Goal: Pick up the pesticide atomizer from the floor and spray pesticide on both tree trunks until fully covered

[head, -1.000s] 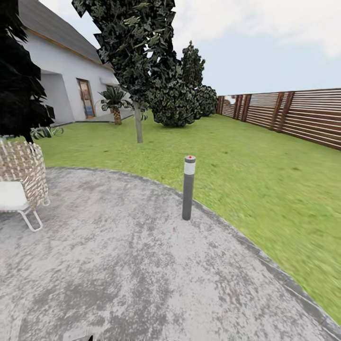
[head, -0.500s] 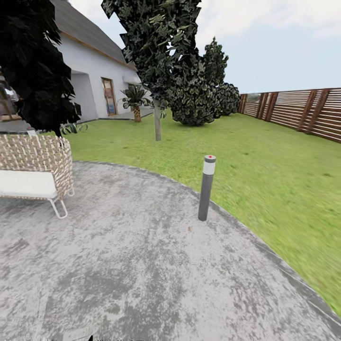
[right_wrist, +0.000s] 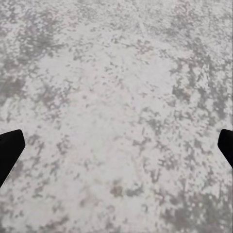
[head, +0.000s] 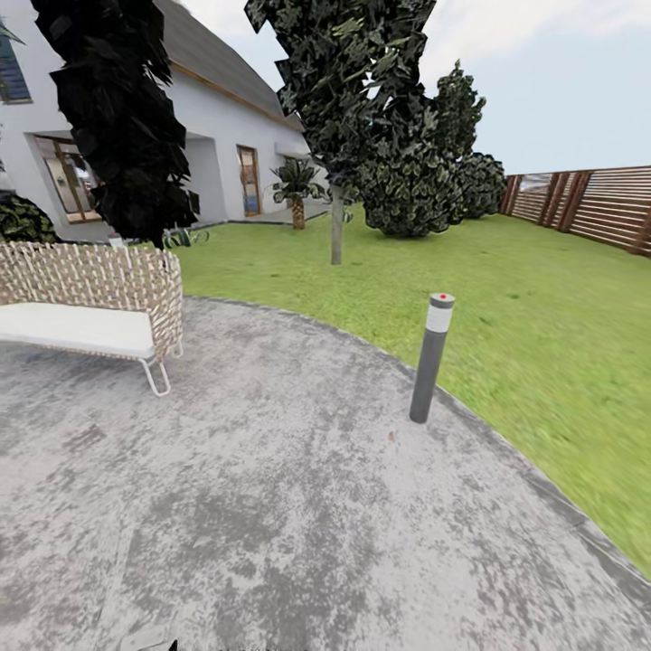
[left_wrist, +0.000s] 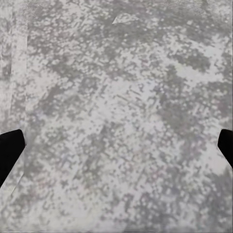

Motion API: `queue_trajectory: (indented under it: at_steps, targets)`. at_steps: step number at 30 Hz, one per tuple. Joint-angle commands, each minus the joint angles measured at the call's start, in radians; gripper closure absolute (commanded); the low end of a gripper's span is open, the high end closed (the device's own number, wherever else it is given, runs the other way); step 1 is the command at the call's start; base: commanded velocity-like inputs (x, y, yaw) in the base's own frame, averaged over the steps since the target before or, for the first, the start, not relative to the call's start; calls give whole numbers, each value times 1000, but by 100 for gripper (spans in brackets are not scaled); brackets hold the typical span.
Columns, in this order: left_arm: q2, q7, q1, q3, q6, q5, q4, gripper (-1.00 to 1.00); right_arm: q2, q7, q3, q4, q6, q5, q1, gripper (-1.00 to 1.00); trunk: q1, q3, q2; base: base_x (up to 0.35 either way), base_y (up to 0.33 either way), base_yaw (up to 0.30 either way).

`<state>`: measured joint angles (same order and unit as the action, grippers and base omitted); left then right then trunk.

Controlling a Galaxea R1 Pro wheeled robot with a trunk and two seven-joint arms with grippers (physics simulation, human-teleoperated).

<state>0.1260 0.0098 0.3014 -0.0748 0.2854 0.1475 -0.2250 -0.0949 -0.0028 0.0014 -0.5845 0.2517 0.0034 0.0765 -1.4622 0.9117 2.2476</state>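
Flat, even daylight filled the head view, with no cast shadows on the grey paving or the lawn. The near tree crowns rendered almost black. The grass smeared soft toward the right edge, and verticals leaned outward. Both wrist views showed the paving as coarse, grainy, blurred mottling, without glare.

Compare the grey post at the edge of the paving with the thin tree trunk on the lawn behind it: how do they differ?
The bollard post stands on the stone paving; the tree trunk rises from the grass lawn. The post is dark grey with a white band and a red-dotted cap; the trunk is plain pale grey-brown. The post ends bare; the trunk carries a dark leafy crown. Both are slim and nearly upright.
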Motion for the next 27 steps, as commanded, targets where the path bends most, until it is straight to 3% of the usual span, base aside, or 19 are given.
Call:
queue_trajectory:
  at_steps: [1, 23, 27]
  targets:
    - [0, -1, 1, 0, 3, 6, 1, -100, 0, 0, 0, 0, 3, 1, 0, -100, 0, 2, 0, 0, 0, 262]
    - [-4, -1, 1, 0, 3, 4, 1, -100, 2, -2, 2, 1, 2, 0, 0, -100, 0, 16, 0, 0, 0, 262]
    - [-3, -1, 1, 0, 3, 4, 1, -100, 6, -40, 1, -2, 2, -1, 0, -100, 0, 18, 0, 0, 0, 269]
